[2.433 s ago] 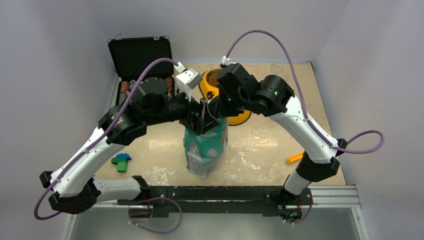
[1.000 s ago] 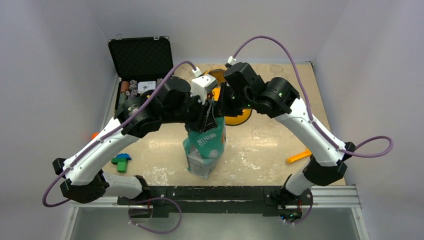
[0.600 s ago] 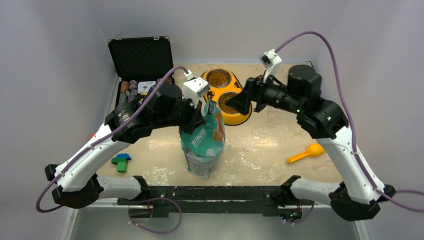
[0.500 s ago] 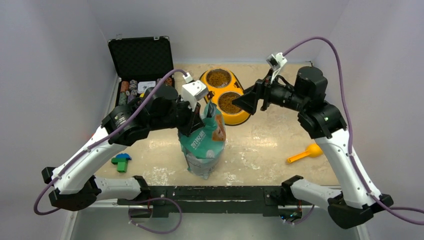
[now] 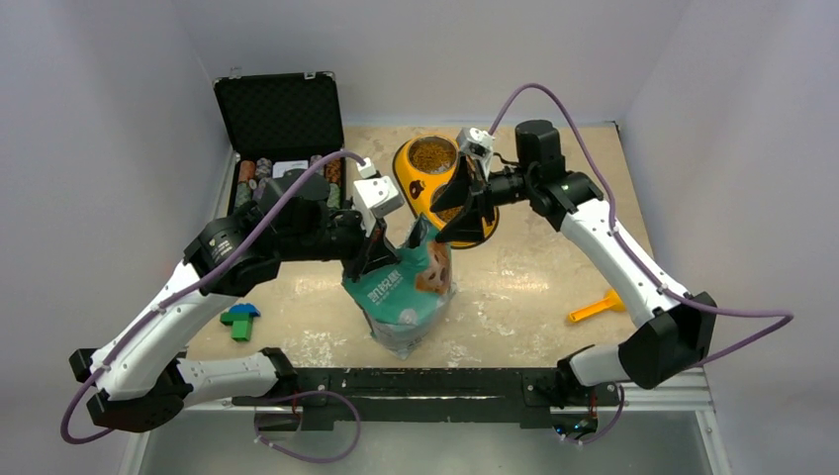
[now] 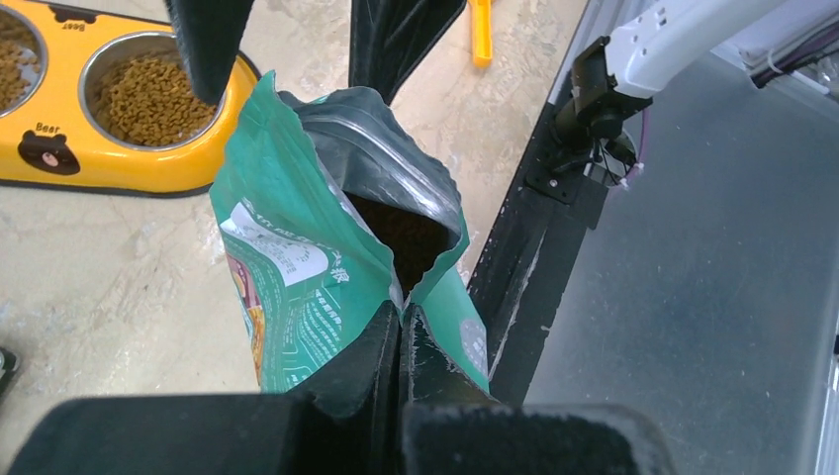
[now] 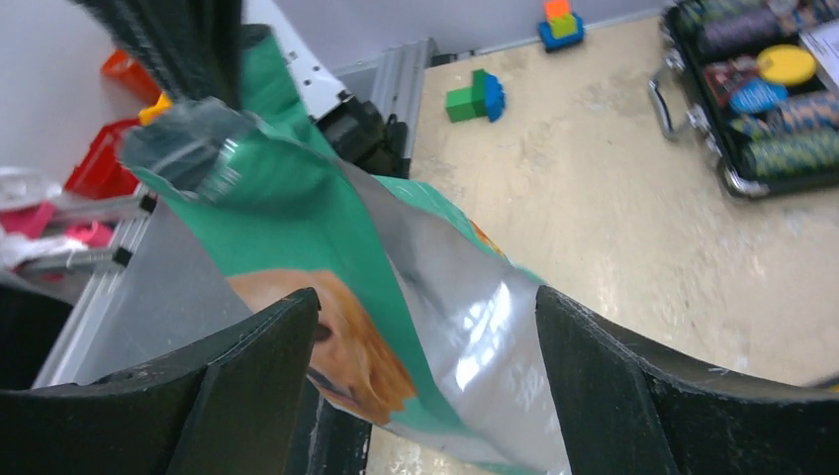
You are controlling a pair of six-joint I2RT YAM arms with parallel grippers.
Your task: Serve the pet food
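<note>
The teal-green pouch [image 5: 401, 297] with a golden dog's face stands mid-table, leaning a little, its top torn open. Brown pet food [image 6: 404, 233] shows inside its mouth. My left gripper [image 5: 379, 259] [image 6: 401, 319] is shut on the near rim of the pouch top. On the far side my right gripper [image 5: 442, 230] [image 7: 425, 307] is open, its fingertips just short of the pouch, and the gap between them is still empty. The yellow double bowl [image 5: 414, 186] behind holds kibble [image 6: 148, 99] in both cups.
An open black case [image 5: 277, 119] of poker chips sits at the back left. Green and blue blocks [image 5: 239, 322] lie front left and an orange scoop [image 5: 592, 311] front right. The black rail [image 5: 445, 381] runs along the table's near edge.
The right gripper let go of the pouch top, opened wide, swung out to the right and has come back to the pouch. The left gripper shut on the rim, and the pouch leans a little to the right.
</note>
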